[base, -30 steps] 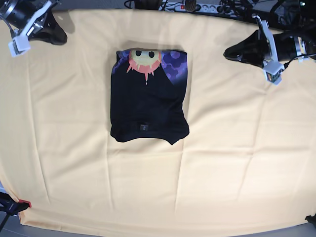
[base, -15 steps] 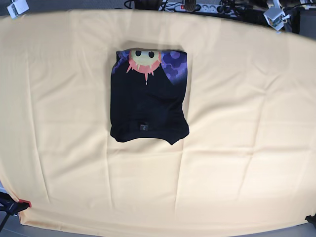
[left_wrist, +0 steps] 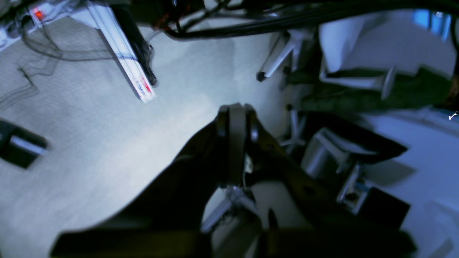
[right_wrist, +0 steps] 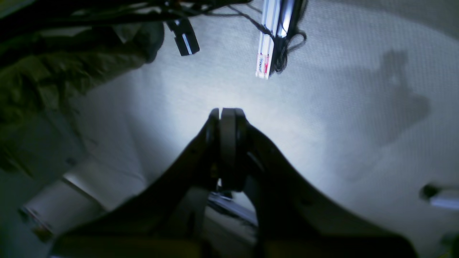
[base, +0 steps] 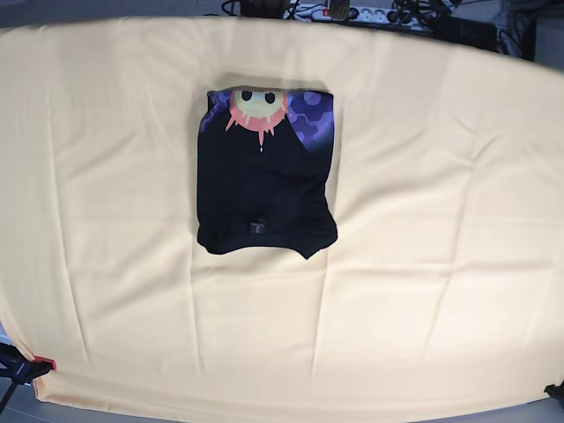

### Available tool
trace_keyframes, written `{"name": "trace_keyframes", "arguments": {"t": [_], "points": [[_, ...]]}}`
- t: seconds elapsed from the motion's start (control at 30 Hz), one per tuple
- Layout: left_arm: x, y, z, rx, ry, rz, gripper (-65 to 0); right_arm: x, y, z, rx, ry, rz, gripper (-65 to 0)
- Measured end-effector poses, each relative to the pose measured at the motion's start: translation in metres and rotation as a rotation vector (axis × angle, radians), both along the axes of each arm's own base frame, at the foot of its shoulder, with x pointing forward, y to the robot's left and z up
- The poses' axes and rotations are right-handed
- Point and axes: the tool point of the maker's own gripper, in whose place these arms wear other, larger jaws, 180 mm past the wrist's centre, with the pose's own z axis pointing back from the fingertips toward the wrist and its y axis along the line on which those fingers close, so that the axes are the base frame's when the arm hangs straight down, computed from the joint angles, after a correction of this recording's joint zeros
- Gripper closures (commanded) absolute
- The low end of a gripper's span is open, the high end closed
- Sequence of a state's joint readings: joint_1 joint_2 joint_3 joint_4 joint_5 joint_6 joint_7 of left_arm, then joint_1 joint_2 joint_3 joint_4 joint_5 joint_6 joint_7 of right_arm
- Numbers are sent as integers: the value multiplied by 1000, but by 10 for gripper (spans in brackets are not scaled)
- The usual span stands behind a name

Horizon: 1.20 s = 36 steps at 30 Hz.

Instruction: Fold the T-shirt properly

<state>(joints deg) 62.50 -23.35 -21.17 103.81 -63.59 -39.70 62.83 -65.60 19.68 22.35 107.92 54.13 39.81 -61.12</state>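
Note:
The black T-shirt (base: 266,181) lies folded into a compact rectangle on the pale yellow tablecloth (base: 423,220), a little behind the middle. A strip of its print, an orange-yellow sun face and purple honeycomb, shows along its far edge. Neither arm shows in the base view. In the left wrist view the left gripper (left_wrist: 235,109) is shut and empty, facing grey floor and cables off the table. In the right wrist view the right gripper (right_wrist: 227,111) is shut and empty over grey floor. The shirt is out of both wrist views.
A power strip and cables (base: 352,12) lie behind the table's far edge. A white profile bar (left_wrist: 125,61) and chair legs show on the floor in the left wrist view. A red clamp (base: 40,363) holds the cloth at the front left corner.
Both arms have pulled back from the table's far corners and left the base view. The folded shirt has not moved.

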Motion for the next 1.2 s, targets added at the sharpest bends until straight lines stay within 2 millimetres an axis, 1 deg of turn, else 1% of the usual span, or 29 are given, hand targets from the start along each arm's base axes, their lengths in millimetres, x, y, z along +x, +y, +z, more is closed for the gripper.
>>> {"name": "trace_keyframes", "arguments": {"t": [0.13, 0.33, 0.4, 0.5, 0.6, 0.67, 0.73, 0.8, 0.9, 1.0, 1.07, 1.2], "points": [[-1, 1, -49, 18, 51, 47, 0, -7, 13, -52, 0, 32, 29, 0], [-8, 6, -122, 110, 84, 91, 0, -17, 20, -127, -34, 54, 94, 0], [-10, 7, -142, 141, 72, 98, 0, -18, 22, -147, -40, 52, 127, 0], [-16, 7, -167, 182, 40, 97, 0, -20, 27, -170, -35, 31, 166, 0], [-18, 6, -193, 248, 1, 109, 0, -20, 17, -195, -127, -6, 171, 0], [-16, 5, -211, 327, -36, 116, 0, -20, 16, -207, -177, -20, 193, 0], [-14, -1, -225, 381, -58, 107, 0, -13, 23, -217, -217, -35, 193, 0], [-11, -11, -236, 416, -55, 111, 0, 4, 36, -225, -251, -70, 165, 0], [-12, -30, -245, 462, -56, 84, 0, 29, 67, -230, -253, -123, 106, 0], [-15, -51, -247, 460, -62, 57, 0, 34, 89, -230, -228, -133, 84, 0], [-14, -62, -246, 440, -65, 50, 0, 33, 95, -230, -233, -132, 77, 0], [-1, -84, -243, 405, -92, 71, 0, 34, 110, -229, -205, -133, 68, 0]]}}
